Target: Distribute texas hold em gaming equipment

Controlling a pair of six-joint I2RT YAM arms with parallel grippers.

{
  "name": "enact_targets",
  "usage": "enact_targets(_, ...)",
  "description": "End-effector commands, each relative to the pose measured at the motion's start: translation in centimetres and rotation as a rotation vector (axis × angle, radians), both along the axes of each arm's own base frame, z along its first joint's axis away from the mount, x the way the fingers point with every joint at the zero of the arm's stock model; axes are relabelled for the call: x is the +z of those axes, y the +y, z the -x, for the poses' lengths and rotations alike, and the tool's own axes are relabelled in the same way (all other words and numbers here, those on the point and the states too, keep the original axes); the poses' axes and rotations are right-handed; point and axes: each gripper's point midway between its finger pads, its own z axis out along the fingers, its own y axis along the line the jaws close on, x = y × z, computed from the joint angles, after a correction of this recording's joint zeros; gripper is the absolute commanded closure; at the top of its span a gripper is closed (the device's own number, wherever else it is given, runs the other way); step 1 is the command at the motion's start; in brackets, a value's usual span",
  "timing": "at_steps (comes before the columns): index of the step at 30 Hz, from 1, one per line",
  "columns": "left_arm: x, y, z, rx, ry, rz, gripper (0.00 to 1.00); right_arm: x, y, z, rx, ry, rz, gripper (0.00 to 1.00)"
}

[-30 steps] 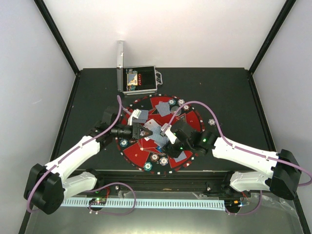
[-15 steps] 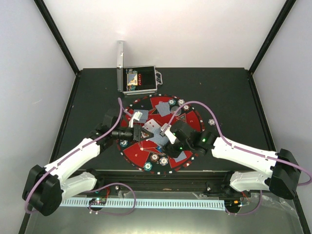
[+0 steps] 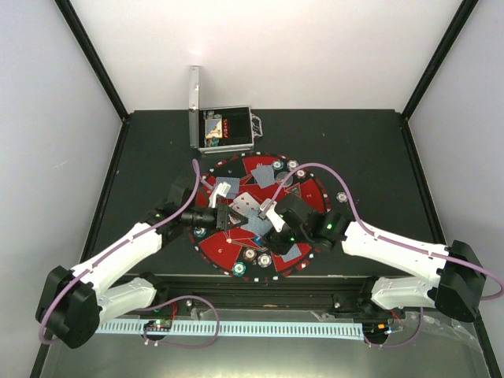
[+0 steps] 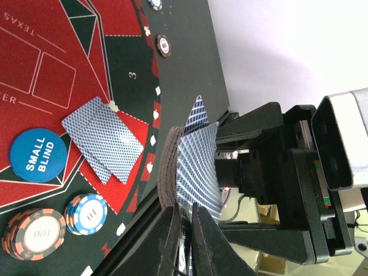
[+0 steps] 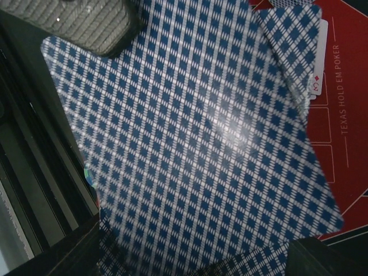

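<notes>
The right gripper (image 4: 227,181), jaws partway apart, clamps the deck (image 4: 171,167) over the mat (image 3: 223,248), facing nine o'clock. This lets the left gripper (image 4: 184,230), pinched nearly closed on the top card (image 4: 198,172), peel it off for dealing.

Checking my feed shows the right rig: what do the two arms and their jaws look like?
Both the left arm and right arm have white shells on the links, with bulky black joints. A mauve cable loops along each to the wrist. Small green lights glow near the wrists. The jaws are black and tapered.
</notes>
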Motion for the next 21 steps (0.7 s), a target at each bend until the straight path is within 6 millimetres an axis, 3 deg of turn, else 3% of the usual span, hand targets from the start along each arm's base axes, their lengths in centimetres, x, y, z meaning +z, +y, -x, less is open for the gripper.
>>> enact_targets(1, 1.0, 0.1, -0.5, -0.004, -0.053, -0.042, 0.9, 2.0, 0.9, -0.6, -0.009, -0.044, -0.067, 0.38)
enact_targets(6, 1.0, 0.1, -0.4, -0.009, -0.05, -0.048, 0.8, 2.0, 0.9, -0.6, -0.007, -0.046, -0.073, 0.38)
enact_targets(9, 1.0, 0.1, -0.2, -0.014, -0.042, -0.046, 0.69, 2.0, 0.9, -0.6, -0.006, -0.044, -0.072, 0.38)
enact_targets(14, 1.0, 0.3, 0.2, -0.018, -0.037, -0.051, 0.6, 2.1, 1.0, -0.5, -0.006, -0.047, -0.076, 0.38)
enact_targets(21, 1.0, 0.2, 0.9, -0.038, -0.009, -0.027, 0.64, 2.0, 0.9, -0.5, -0.005, -0.045, -0.072, 0.38)
